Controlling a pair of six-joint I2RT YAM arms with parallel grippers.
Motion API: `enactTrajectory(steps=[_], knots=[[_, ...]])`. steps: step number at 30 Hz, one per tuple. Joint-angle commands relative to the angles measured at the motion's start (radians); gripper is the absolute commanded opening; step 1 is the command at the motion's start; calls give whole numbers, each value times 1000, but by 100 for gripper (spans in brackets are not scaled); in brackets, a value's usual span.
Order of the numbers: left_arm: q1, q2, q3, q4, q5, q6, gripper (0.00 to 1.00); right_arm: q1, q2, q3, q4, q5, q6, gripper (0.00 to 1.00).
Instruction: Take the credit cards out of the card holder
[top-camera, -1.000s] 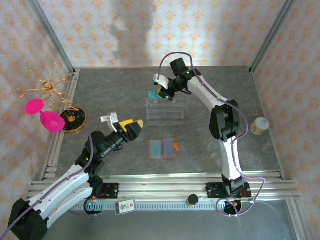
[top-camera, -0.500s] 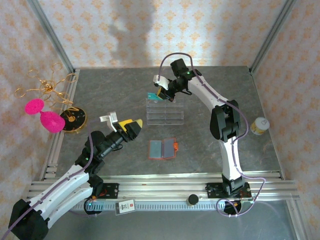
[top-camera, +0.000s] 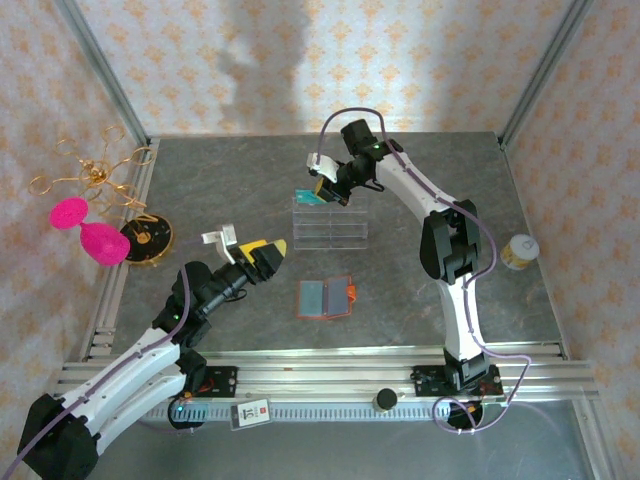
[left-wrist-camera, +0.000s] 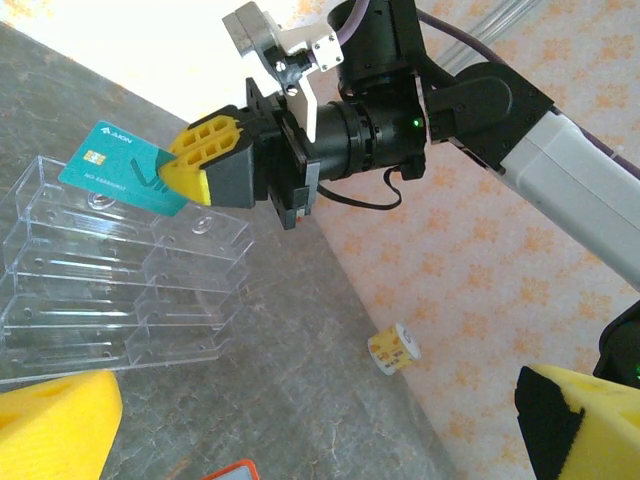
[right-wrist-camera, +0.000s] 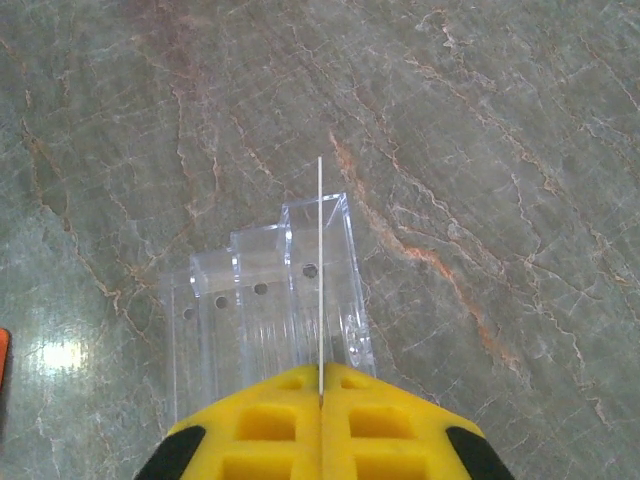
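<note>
Your right end effector (top-camera: 322, 190), upper centre, is clamped on the teal-green credit card (left-wrist-camera: 112, 166) above the clear rack (top-camera: 330, 228); your left end effector (top-camera: 262, 250) gapes wide, empty.

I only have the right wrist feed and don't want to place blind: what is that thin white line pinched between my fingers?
Observer: That is the teal credit card seen edge-on, clamped by the right gripper.
Operator: Is it in the clear rack?
Observer: The top view puts it over the far row of the clear rack; I cannot tell whether it touches.
Operator: Where is the card holder?
Observer: It lies open on the table, between the rack and the arm bases.
</note>
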Motion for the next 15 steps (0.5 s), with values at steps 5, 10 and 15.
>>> enactTrajectory(steps=[5, 10, 15], knots=[[13, 13, -9, 70, 30, -14, 99, -6, 13, 22, -28, 9, 13, 0], [13, 10, -15, 78, 41, -20, 99, -5, 22, 19, -19, 14, 37, 3], [12, 9, -18, 79, 51, -31, 99, -2, 18, 17, 9, 22, 75, 15]])
